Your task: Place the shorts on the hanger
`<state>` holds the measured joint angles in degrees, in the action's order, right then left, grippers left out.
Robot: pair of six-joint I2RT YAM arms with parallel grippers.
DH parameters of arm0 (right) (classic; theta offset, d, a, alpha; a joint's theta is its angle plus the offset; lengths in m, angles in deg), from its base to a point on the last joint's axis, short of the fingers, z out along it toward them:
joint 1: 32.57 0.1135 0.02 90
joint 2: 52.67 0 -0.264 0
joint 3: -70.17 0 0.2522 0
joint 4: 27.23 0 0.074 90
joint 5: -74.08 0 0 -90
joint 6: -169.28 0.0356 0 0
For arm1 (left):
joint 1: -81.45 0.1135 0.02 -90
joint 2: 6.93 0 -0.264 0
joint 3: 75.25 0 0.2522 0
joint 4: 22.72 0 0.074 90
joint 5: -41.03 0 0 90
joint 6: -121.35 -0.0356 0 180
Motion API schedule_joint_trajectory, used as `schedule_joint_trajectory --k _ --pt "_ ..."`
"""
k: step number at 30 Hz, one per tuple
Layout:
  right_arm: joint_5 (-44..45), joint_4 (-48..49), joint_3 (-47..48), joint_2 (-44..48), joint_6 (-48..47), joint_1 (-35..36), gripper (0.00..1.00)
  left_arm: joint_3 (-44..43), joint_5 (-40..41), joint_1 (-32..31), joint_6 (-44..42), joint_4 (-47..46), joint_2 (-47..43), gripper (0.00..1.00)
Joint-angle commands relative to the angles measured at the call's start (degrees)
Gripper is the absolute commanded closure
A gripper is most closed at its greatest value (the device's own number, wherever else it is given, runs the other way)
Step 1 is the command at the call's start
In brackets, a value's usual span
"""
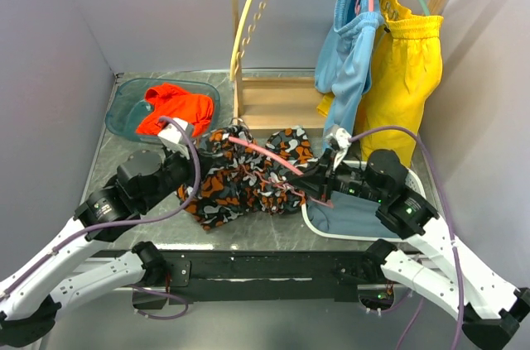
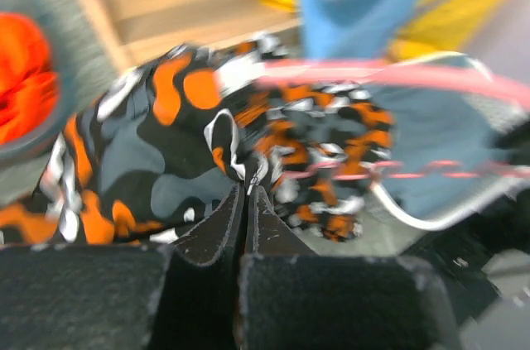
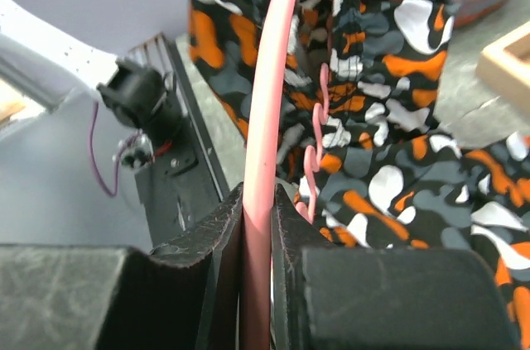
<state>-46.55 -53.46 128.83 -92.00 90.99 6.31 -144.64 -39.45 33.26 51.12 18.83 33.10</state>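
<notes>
While amid shorts (image 3: pixel 397 60), hanger (image 3: pixel 269 77) in gripper (image 3: pixel 258 193).

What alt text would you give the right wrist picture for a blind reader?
The right gripper pinches the thin pink hanger between its black fingers. Behind it lie the shorts, blotched orange, black, grey and white, with the hanger's wavy bar against the cloth.

Grey mottled bench (image 1: pixel 265 230) and its load.
Clear blue basin (image 1: pixel 124 106) upper left, wooden rack (image 1: pixel 277 102) upper centre, blotch-print shorts (image 1: pixel 240 180) mid-frame, white-rimmed tray (image 1: pixel 308 219) lower right.
</notes>
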Motion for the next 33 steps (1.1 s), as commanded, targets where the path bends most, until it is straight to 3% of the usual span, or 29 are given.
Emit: schedule_joint_trajectory --k 1,3,4,6,7,9,14,24,27,33 --pt "0.9 14.1 -0.8 2.8 2.1 0.4 1.0 -2.8 11.5 0.0 6.0 5.1 1.3 0.94" --pt "-3.4 18.3 -3.7 0.1 5.1 1.2 1.0 -3.3 11.1 0.0 6.6 5.9 1.9 0.84" --pt "-2.9 20.8 -4.6 -0.8 5.2 2.0 1.0 -3.7 11.9 -0.1 7.2 6.2 2.1 0.7" --pt "0.8 22.6 -6.4 -2.4 4.8 5.5 1.0 -5.3 14.0 -0.1 7.7 7.9 2.4 0.56" --pt "1.4 25.0 -7.9 -2.7 5.1 6.4 1.0 -6.1 15.3 -0.1 8.4 9.0 2.8 0.42" --pt "2.1 27.1 -9.2 -3.1 6.1 6.9 1.0 -9.1 17.6 -0.1 8.5 13.0 4.0 0.42" --pt "2.9 27.8 -8.5 -4.4 5.9 7.0 1.0 -10.1 13.9 -0.1 7.6 14.9 2.6 0.37" --pt "3.3 27.5 -7.6 -6.5 6.0 7.0 1.0 -6.2 7.7 -0.9 11.3 8.3 2.2 0.29" --pt "3.3 27.6 -7.6 -6.9 6.1 7.1 1.0 -6.5 9.5 -2.0 12.4 6.0 4.4 0.22" --pt "3.6 27.2 -6.9 -7.7 5.9 7.7 1.0 -7.4 14.7 -3.8 12.2 2.3 9.4 0.24"
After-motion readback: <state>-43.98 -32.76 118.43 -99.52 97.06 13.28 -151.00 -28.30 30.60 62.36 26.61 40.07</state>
